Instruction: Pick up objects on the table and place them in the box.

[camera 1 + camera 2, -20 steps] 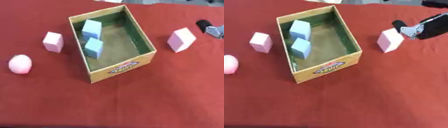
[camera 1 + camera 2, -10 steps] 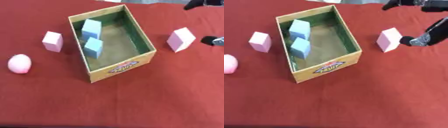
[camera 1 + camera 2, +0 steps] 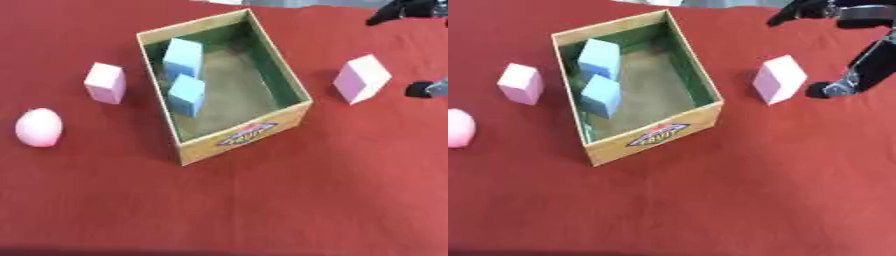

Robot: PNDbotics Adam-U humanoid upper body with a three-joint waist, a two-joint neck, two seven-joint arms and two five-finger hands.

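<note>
1. At the far left of the red surface (image 3: 262, 210) lies a pink ball (image 3: 38, 127), alone and well apart from the box.
2. Just right of it and farther back stands a pale pink block (image 3: 105, 83), upright, near the box's left wall but not touching it.
3. The cardboard box (image 3: 262, 131) sits in the middle, open at the top, green inside, with a label on its front wall. It lies askew, its long side running away from me.
4. Inside it are two light blue blocks (image 3: 184, 75), one behind the other along the left wall, the nearer one a little in from that wall.
5. Right of the box, apart from it, stands a second pale pink block (image 3: 779, 79), turned cornerwise.
6. My right hand (image 3: 864, 65) hangs just beside that block at the right edge. My fingers (image 3: 829, 90) spread wide: one dark tip is low, near the block's right side, another reaches out above and behind it. They hold nothing, and I cannot tell whether the low tip touches the block.
7. My left hand does not show.
</note>
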